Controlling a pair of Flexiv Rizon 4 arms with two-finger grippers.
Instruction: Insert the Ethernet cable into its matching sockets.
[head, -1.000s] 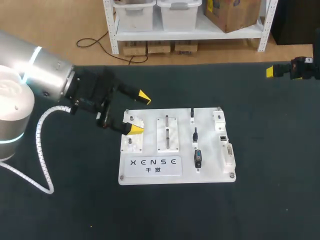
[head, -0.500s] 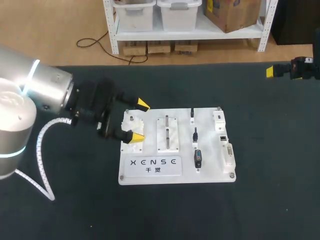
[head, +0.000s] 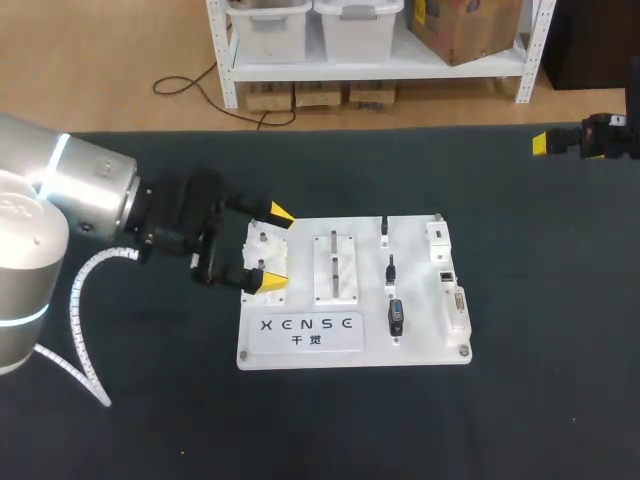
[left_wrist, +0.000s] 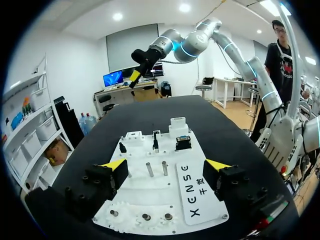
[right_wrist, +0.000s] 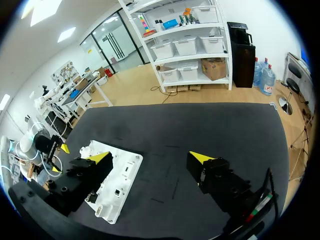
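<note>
Left gripper (head: 275, 248) is over the board (head: 425, 340) edge, fingers spread, empty; right gripper (right_wrist: 150, 157) gaping too. Lowering here is risking clipping the pegs (head: 262, 239).

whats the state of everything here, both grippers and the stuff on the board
left gripper: jaws open, empty, over the end of the white board nearest that arm
right gripper: jaws open, empty, off the board, above the bare table
white board: flat on the table
black connectors: lying on the board, none held
</note>
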